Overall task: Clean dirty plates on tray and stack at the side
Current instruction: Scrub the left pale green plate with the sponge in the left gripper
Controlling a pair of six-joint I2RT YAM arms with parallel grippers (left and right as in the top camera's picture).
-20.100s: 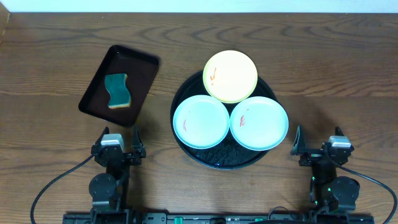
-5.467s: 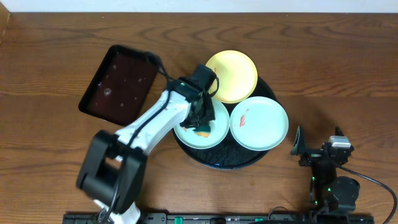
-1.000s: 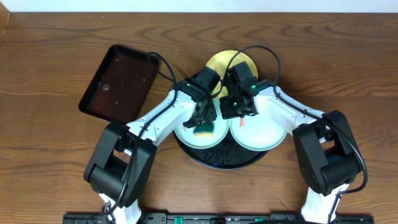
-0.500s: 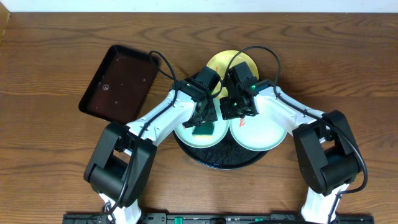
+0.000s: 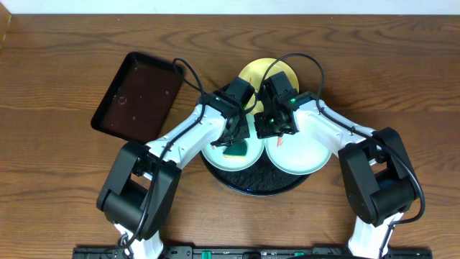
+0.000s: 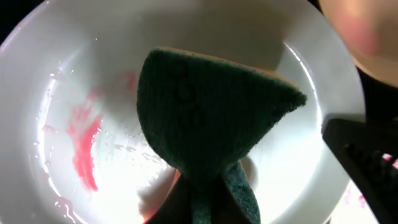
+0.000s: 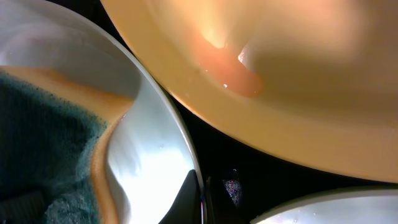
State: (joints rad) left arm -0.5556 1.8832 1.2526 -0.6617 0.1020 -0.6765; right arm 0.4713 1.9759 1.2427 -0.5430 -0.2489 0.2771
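Fingers of the left gripper [image 5: 232, 138] are clamped on a green sponge [image 6: 205, 118]. They pinch its narrow end, so the broad scouring face spreads just beyond their tips, down in the bowl of a mint-blue plate [image 6: 74, 74]. A red smear [image 6: 84, 149] streaks the wet plate off to one side of those fingers, clear of the sponge.

The right gripper [image 7: 200, 199] meets the same plate from the opposite side. One finger sits inside the rim and the other outside, closed on the edge, with the sponge's tan backing close by the inner finger. Beyond the right fingertips lies the yellow plate [image 7: 298, 74], its edge riding over the gripped rim. A second mint-blue plate [image 5: 305, 151] lies just behind and beside the right fingers.

All three plates sit on the round black tray [image 5: 251, 183] beneath both grippers. Well away from the left fingers, a dark rectangular tray [image 5: 140, 97] rests on the wooden table [image 5: 57, 180].
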